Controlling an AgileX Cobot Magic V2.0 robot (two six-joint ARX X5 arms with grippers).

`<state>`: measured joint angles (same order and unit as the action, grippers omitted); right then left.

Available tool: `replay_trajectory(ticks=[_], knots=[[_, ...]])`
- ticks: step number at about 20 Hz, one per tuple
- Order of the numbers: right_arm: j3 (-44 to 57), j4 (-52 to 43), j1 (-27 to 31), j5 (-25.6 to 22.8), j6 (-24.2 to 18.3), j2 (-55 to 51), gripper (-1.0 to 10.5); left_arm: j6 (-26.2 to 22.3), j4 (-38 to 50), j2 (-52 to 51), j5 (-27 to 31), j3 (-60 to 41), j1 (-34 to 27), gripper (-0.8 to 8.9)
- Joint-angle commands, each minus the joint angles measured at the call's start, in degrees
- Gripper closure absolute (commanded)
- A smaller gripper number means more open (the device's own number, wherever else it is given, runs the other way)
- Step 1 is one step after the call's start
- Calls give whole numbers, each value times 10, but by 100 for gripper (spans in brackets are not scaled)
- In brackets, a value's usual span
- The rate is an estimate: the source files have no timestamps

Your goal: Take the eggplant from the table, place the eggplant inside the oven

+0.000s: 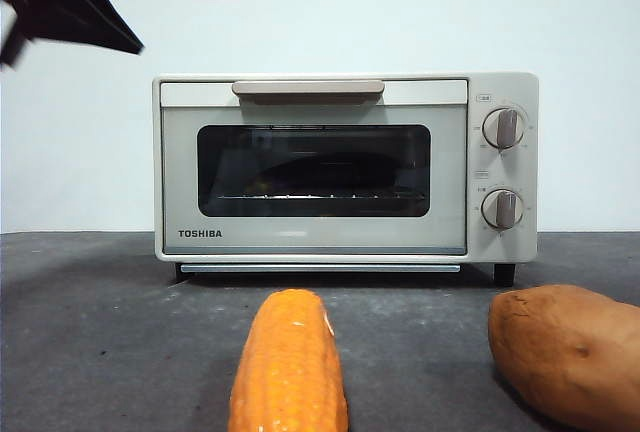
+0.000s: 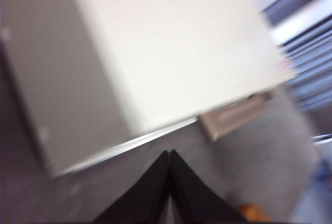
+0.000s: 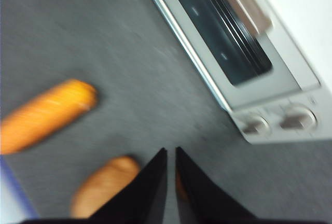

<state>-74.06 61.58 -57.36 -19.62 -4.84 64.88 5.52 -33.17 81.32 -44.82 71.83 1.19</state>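
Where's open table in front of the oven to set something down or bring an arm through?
Bare table lies left of the corn cob, from the oven front toward the camera. A narrower gap sits between the corn cob and the sweet potato. A strip also runs along the closed oven door. The right side is crowded by the sweet potato.

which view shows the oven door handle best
The front view: the beige handle sits sharp and whole across the shut oven door. The right wrist view shows it blurred and partly cut off; the left wrist view catches only a blurred piece.
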Motion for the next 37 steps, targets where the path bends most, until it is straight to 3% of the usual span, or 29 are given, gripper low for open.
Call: replay_trajectory(ticks=[1,6,9,11,14,18,31,33,37], knots=[[55,-66,49,-9,-23,6,943,-95,-49,-46,100,1,23,807],[156,-170,187,23,29,-9,943,-80,-10,-140,202,-61,60,808],[221,-249,287,104,37,-37,943,-56,48,-200,254,-132,80,808],[289,-333,366,168,68,-70,943,-33,108,-256,304,-218,98,808],[394,-463,436,197,75,-127,943,-4,179,-326,350,-339,116,808],[485,-581,448,196,85,-169,943,37,216,-362,358,-428,136,808],[486,-595,448,194,87,-170,943,41,180,-376,360,-428,139,808],[486,-595,448,195,87,-171,943,-21,145,-443,386,-428,133,807],[486,-595,448,194,87,-170,943,-78,145,-602,406,-443,100,808]])
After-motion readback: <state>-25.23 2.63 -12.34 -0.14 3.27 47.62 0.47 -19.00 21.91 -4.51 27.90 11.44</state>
